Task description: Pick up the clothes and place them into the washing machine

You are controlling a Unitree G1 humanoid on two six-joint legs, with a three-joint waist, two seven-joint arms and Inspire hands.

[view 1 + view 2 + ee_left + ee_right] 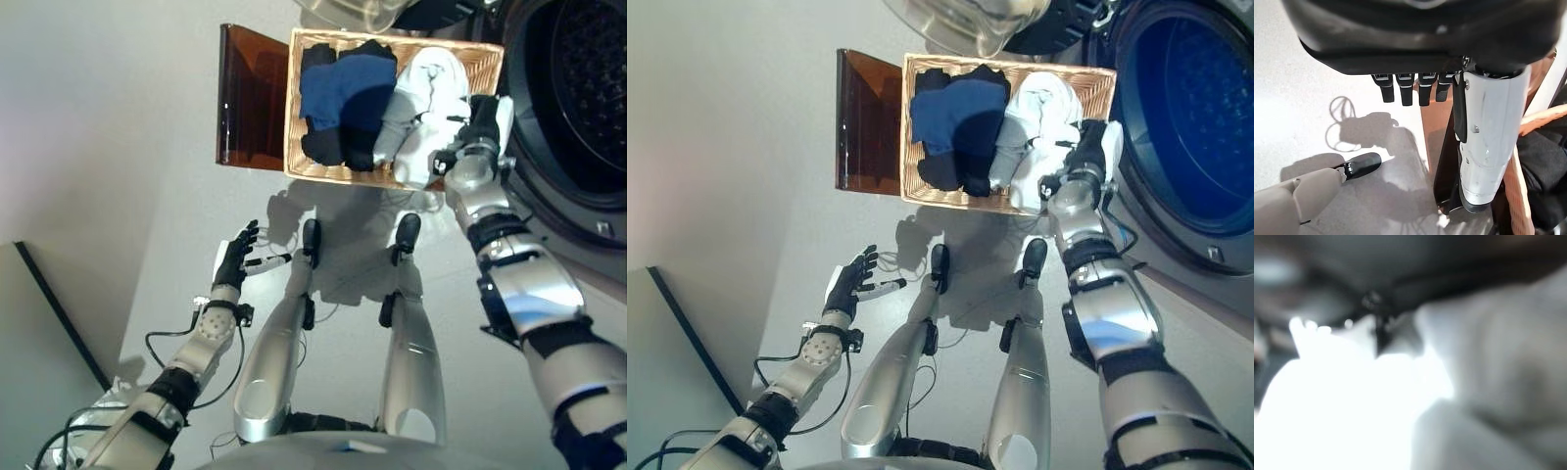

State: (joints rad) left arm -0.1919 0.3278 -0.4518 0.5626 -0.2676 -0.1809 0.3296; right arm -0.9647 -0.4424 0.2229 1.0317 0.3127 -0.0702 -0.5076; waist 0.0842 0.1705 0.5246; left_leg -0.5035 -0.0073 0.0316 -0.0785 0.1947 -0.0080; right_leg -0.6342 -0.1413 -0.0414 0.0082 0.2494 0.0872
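Note:
A wicker basket [293, 108] rests on a low dark brown box [250, 98] beside the washing machine [588, 98]. It holds a blue garment [348, 93], black clothes [328, 147] and a white garment [421, 98] at its right end. My right hand [480, 122] grips the white garment at the basket's right edge, next to the machine's opening. The white cloth [1352, 406] sits very close in the right wrist view. My left hand [235, 257] hangs low over the floor, open and empty, well short of the basket; its fingers [1410, 90] are straight.
The machine's round drum opening [1195, 117] is at the far right, and its open glass door [343, 12] sits above the basket. A dark-edged panel [54, 313] stands at the lower left. The pale floor [118, 147] stretches left of the box.

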